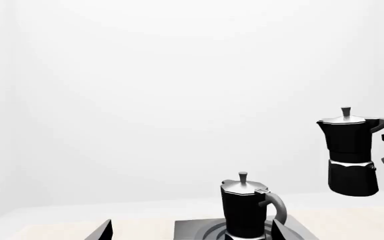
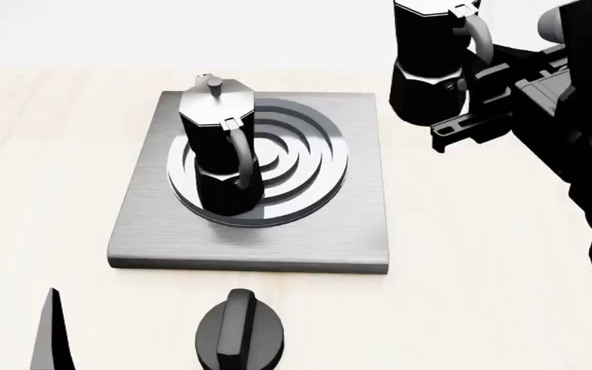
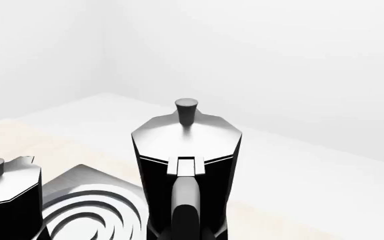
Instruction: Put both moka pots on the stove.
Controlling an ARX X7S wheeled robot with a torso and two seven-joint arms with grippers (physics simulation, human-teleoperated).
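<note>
One moka pot (image 2: 219, 146) stands upright on the left part of the ring burner of the stove (image 2: 358, 231). The other moka pot (image 2: 428, 62) hangs in the air beyond the stove's far right corner, and my right gripper (image 2: 478, 68) is shut on its curved handle. In the right wrist view that held pot (image 3: 186, 160) fills the middle, with the standing pot (image 3: 8, 200) and the burner rings (image 3: 92, 215) beside it. My left gripper (image 1: 193, 232) is open, short of the stove (image 1: 195, 229). The standing pot (image 1: 245, 207) is ahead of it and the lifted pot (image 1: 349, 155) hangs farther off.
A short black round knob (image 2: 240, 333) sits on the light table (image 2: 481, 270) just in front of the stove's near edge. One left gripper finger (image 2: 52, 335) shows at the lower left of the head view. My right arm (image 2: 573, 131) reaches across the right side.
</note>
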